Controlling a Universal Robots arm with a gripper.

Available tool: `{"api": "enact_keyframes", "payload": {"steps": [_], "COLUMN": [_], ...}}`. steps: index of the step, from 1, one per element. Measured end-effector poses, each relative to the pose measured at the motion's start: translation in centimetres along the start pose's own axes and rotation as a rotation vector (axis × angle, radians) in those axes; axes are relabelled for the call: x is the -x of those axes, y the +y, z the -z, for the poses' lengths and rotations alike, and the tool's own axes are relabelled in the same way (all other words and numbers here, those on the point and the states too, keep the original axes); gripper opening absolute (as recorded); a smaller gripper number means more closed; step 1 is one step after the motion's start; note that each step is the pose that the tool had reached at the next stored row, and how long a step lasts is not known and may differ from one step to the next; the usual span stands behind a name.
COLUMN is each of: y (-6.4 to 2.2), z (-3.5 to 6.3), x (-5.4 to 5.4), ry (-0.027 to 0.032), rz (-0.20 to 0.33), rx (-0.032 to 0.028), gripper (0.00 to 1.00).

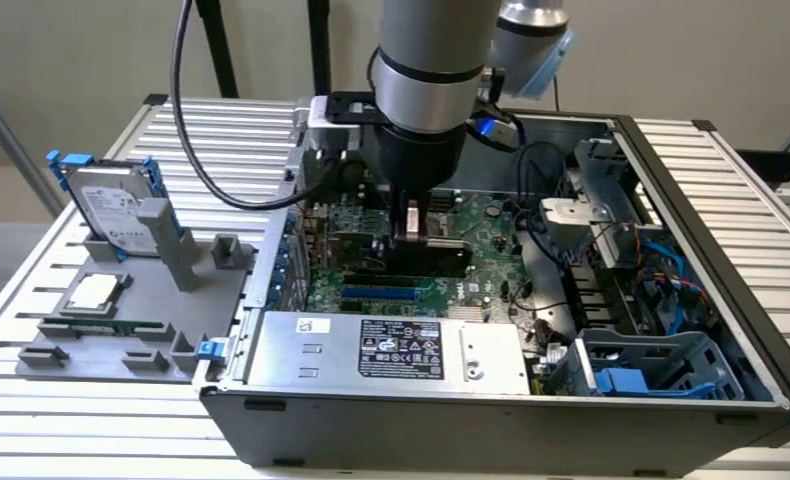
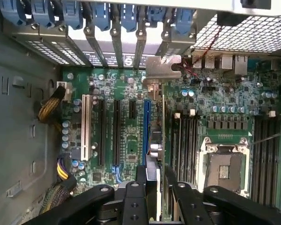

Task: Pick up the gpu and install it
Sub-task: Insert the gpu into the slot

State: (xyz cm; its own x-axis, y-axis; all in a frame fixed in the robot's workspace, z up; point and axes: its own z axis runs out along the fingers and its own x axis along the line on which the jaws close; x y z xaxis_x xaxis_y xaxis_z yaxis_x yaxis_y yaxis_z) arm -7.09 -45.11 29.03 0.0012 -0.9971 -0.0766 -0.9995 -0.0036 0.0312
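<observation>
The gpu (image 1: 435, 256) stands on edge inside the open computer case (image 1: 502, 420), black face toward the exterior view's front, low over the green motherboard (image 1: 482, 225). My gripper (image 1: 409, 222) comes down from above and is shut on the card's upper edge. In the wrist view the gpu (image 2: 157, 140) shows edge-on between my two black fingers (image 2: 140, 174), running along the long blue slot (image 2: 145, 119). Its silver end bracket (image 2: 163, 67) points toward the rear slot openings. I cannot tell whether the card is seated in the slot.
A silver hard drive with blue rails (image 1: 108, 215), a processor chip (image 1: 95, 292) and a RAM stick (image 1: 102, 327) rest on a grey fixture at the exterior view's left. The power supply (image 1: 395, 350), cables (image 1: 555, 250) and a blue drive cage (image 1: 649, 365) crowd the case. The CPU socket (image 2: 223, 168) lies beside the card.
</observation>
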Motion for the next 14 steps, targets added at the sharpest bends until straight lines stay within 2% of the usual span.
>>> {"api": "enact_keyframes", "payload": {"steps": [3, 10, 14], "y": [1.24, 1.65, 1.96], "z": [-0.57, -1.71, -1.88], "x": [-0.2, -0.4, -0.4], "ry": [-0.0002, -0.0001, 0.0004], "rz": [0.000, 0.000, 0.000], "rx": [-0.0012, -0.0047, -0.0047], "gripper": [0.00, 0.00, 0.00]}}
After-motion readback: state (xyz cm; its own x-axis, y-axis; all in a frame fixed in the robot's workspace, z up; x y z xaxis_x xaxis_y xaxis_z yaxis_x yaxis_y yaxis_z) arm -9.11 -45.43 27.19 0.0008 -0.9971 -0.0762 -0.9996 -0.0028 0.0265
